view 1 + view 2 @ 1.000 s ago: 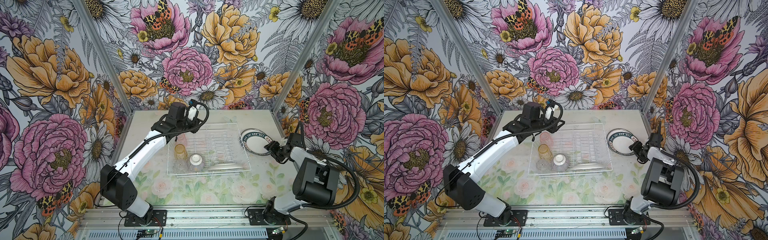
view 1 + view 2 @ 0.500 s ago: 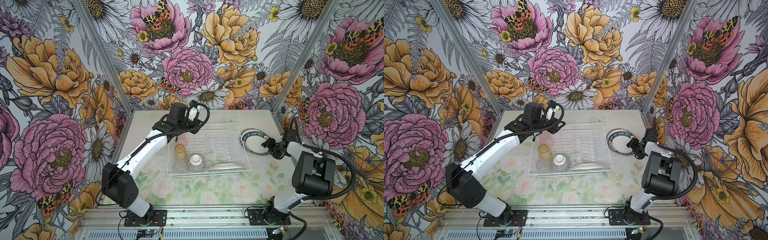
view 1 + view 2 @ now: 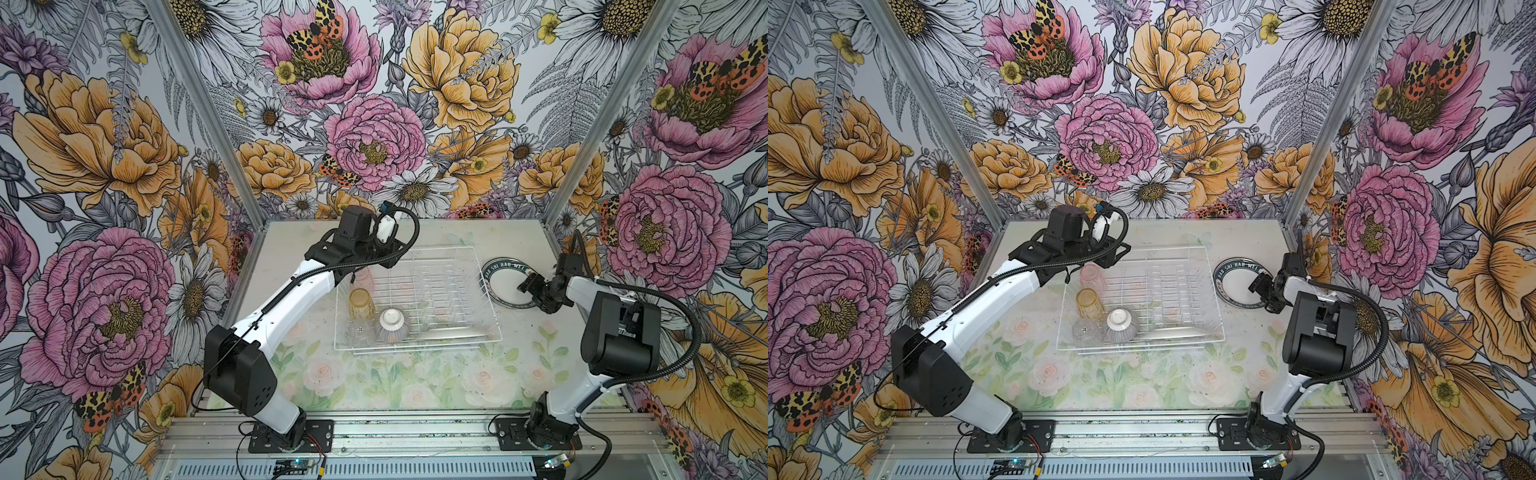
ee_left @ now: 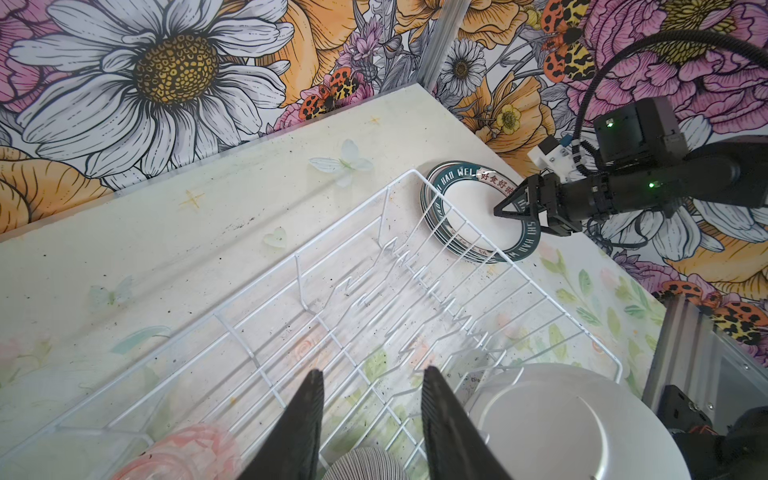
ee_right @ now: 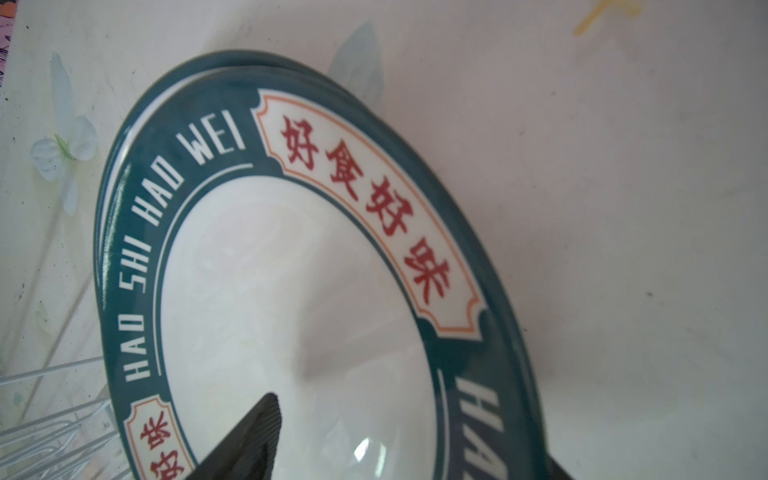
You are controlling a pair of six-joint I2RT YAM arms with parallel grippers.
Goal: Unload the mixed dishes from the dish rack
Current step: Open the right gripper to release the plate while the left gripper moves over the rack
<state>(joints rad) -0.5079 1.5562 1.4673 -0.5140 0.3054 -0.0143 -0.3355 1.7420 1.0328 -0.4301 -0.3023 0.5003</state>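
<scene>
Teal-rimmed plates sit stacked on the table at 3 o'clock of the dish rack; the right end effector has just spread its jaws astride the top one. Tumblers, bowl and one plate remain racked, likely next. Left end effector hangs spread, empty, over the 10 o'clock corner.

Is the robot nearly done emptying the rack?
About halfway. Done: a stack of plates sits on the table beside the dish rack. In hand: the open right tool straddles the top plate's rim; the open left tool hovers over the rack, empty. Left inside: pink tumbler, amber tumbler, clear tumbler, bowl and one plate.
</scene>
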